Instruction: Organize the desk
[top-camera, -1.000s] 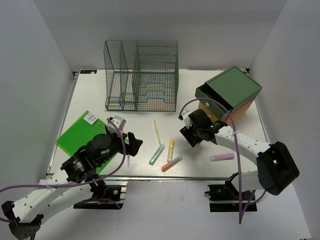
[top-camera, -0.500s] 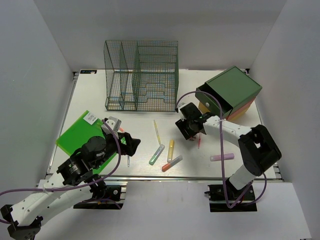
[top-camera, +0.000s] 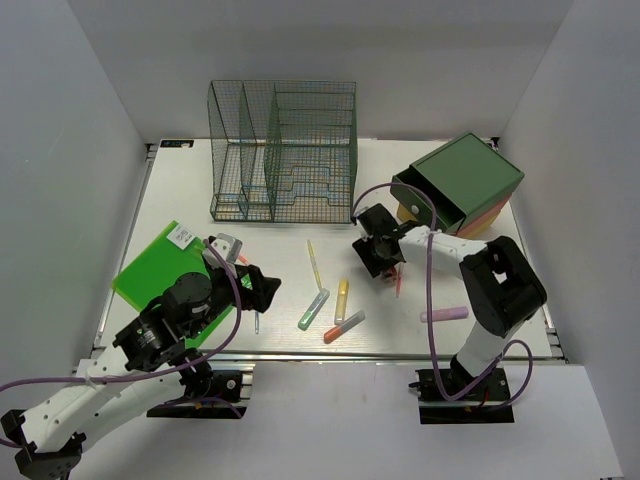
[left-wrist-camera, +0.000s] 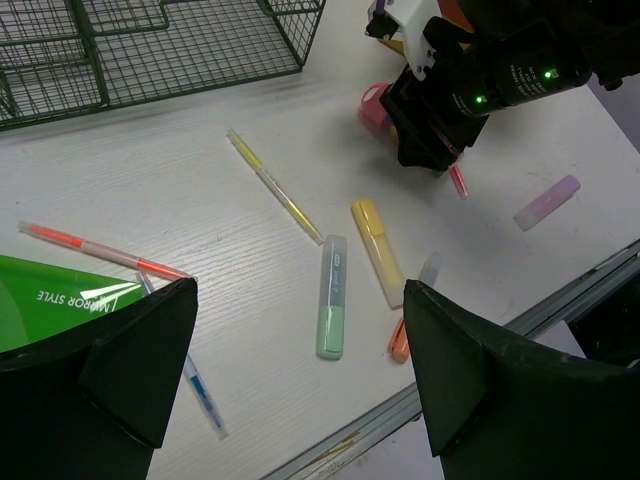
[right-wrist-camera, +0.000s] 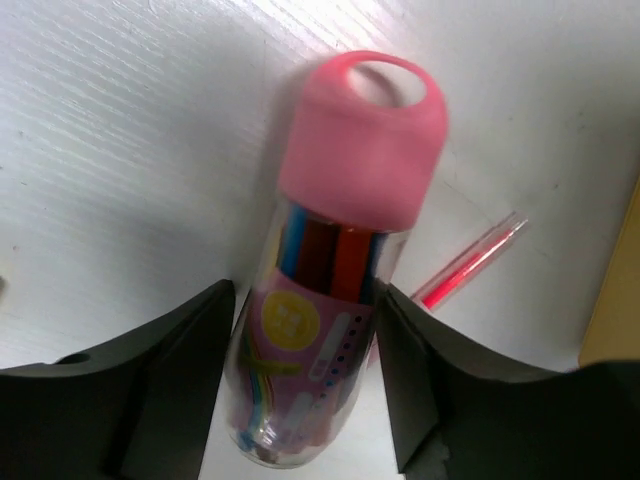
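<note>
The desk (top-camera: 180, 190) is a big, flat, white top. It fills the middle of the view from above, with white walls on three sides and the two robot arms at its near edge. Shiny silver rails run along its edges. Up close, the white top has thin, faint lines in it, like wood. A green wire rack (top-camera: 283, 150) stands at the back of the desk, and a box with a green lid (top-camera: 465, 180) sits at the back right. A flat green folder (top-camera: 160, 265) lies on the left. Near the front lie a green marker (top-camera: 314, 309), a yellow marker (top-camera: 342, 298), an orange marker (top-camera: 344, 327) and a thin yellow pen (top-camera: 314, 262). A purple marker (top-camera: 444, 314) lies off to the right. The left gripper (top-camera: 258, 286) hangs over the desk beside the folder with its two fingers wide apart and nothing between them. The right gripper (right-wrist-camera: 305, 380) is down at a clear tube with a pink cap (right-wrist-camera: 360, 150), which lies on the desk beside a thin red pen (right-wrist-camera: 470, 262). One finger is on each side of the tube, very close, but I cannot tell if they squeeze it.
</note>
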